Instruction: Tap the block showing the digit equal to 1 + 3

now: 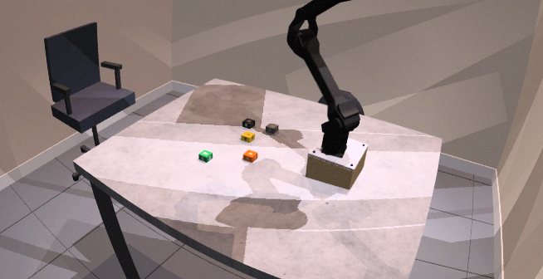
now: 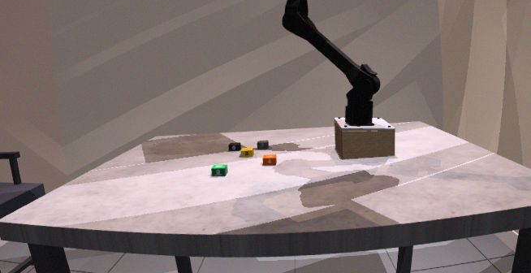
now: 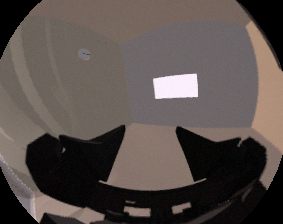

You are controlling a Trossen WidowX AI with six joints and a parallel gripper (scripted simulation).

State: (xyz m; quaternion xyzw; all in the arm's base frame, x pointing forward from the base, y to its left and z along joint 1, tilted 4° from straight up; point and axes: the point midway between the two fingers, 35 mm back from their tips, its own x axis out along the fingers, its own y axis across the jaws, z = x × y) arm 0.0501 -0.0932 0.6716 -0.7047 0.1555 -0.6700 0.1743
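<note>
Wrist alone shows the claw (image 3: 150, 145) open, empty.

Five blocks (image 1: 249, 136) are resting on the worktop (image 1: 374, 222), clustered left of the arm's base box (image 1: 337, 165). Two are lying behind, one between, two nearer the front. A chair (image 1: 83, 81) is standing beyond the worktop's left edge.
</note>
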